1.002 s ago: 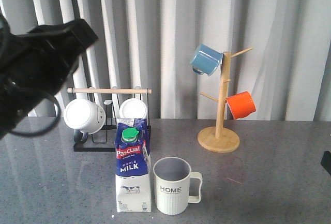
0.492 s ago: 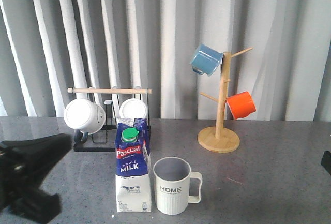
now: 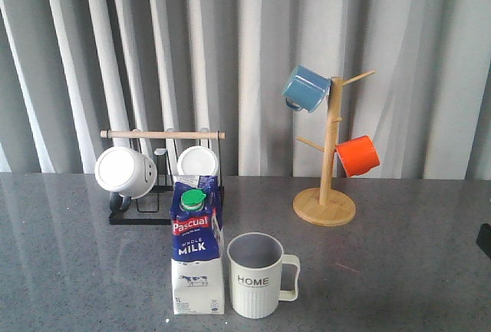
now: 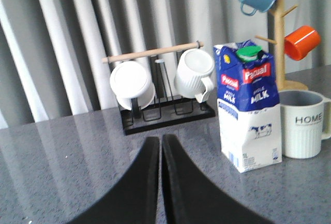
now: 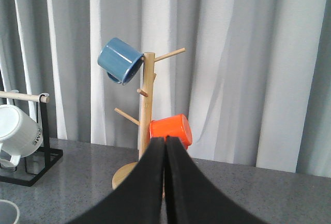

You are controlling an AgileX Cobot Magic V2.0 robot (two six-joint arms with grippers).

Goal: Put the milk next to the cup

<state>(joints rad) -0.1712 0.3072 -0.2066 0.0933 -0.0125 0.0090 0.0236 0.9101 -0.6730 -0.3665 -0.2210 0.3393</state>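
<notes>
The blue-and-white milk carton (image 3: 197, 251) with a green cap stands upright on the grey table, its side close against the off-white ribbed "HOME" cup (image 3: 259, 274) on its right. Both also show in the left wrist view, the milk (image 4: 250, 111) and the cup (image 4: 305, 123). My left gripper (image 4: 160, 140) is shut and empty, well above the table to the left of the carton and apart from it. My right gripper (image 5: 165, 140) is shut and empty, pointing at the wooden mug tree. Only a dark edge of the right gripper shows in the front view.
A black rack (image 3: 159, 194) with a wooden bar holds two white mugs behind the milk. A wooden mug tree (image 3: 328, 163) at the back right carries a blue mug (image 3: 305, 88) and an orange mug (image 3: 358, 156). Grey curtains hang behind the table.
My left arm has dropped from the upper left of the front view to the lower left and then out of the view. The milk and the cup have not moved.
</notes>
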